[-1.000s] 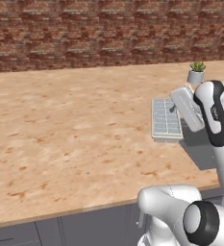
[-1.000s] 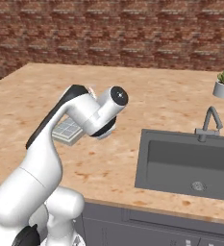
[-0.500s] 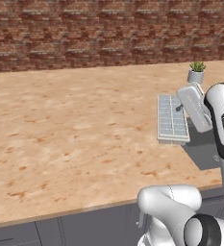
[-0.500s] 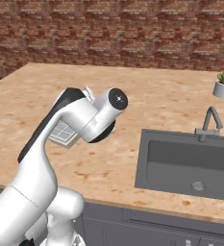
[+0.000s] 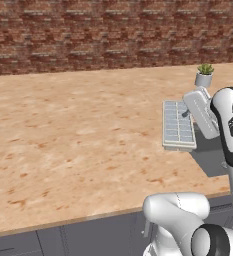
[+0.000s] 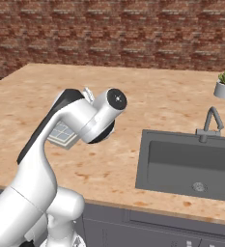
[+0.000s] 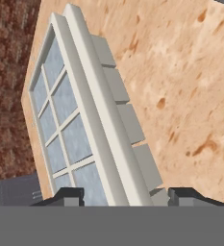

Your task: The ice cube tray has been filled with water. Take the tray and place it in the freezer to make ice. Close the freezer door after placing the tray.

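The ice cube tray (image 5: 178,125) is a pale grey-white grid of small cells, held over the wooden counter (image 5: 78,130) near the sink. My gripper (image 5: 189,114) is shut on the tray's right long edge. In the hand view the tray (image 7: 80,110) runs away from me, tilted, with its rim between the two dark fingertips (image 7: 68,194) of the gripper (image 7: 127,196). From the right base view a corner of the tray (image 6: 61,133) peeks out behind my arm. The freezer and the freezer door are out of view.
A dark sink (image 6: 191,164) with a faucet (image 6: 210,120) is set into the counter right of the tray. A small potted plant (image 5: 204,76) stands at the back by the brick wall (image 5: 113,30). The counter's front edge (image 5: 63,220) runs below.
The tray has kept nearly the same angle in my grip and shifted slightly right. My elbow has shifted slightly down and left. The cameras have not moved.
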Available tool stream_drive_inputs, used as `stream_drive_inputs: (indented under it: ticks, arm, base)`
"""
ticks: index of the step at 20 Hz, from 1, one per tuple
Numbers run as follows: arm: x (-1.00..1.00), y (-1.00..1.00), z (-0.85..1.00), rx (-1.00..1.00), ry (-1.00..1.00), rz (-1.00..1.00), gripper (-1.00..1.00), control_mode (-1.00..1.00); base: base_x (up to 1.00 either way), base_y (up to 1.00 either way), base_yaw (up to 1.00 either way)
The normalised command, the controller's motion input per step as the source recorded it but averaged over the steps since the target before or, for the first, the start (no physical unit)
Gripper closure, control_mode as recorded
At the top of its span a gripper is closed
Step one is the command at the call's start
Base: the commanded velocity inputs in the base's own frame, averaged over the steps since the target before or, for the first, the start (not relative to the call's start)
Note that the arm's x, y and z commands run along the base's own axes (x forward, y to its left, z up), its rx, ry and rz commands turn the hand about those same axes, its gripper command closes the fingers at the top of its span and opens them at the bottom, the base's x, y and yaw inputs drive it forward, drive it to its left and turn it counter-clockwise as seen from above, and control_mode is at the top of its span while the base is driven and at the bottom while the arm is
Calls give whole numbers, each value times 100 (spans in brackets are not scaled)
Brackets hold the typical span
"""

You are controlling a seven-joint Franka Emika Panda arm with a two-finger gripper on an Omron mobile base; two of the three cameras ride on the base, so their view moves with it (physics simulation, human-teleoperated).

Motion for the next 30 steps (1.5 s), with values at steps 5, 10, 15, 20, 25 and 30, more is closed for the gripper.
stream_drive_inputs:
  ticks: [5, 10, 15, 20, 25, 30]
  arm:
    - [0, 0, 0, 0, 0, 0, 100, 100]
    - [0, 0, 0, 0, 0, 0, 100, 100]
    - [0, 0, 0, 0, 0, 0, 100, 100]
    - [0, 0, 0, 0, 0, 0, 100, 100]
    - [0, 0, 0, 0, 0, 0, 100, 100]
    - [0, 0, 0, 0, 0, 0, 100, 100]
  base:
    - [-34, 2, 0]
    - [-48, 16, 3]
    - [-48, 25, 9]
    - [-33, 29, 19]
    - [-14, 30, 26]
    - [-1, 35, 31]
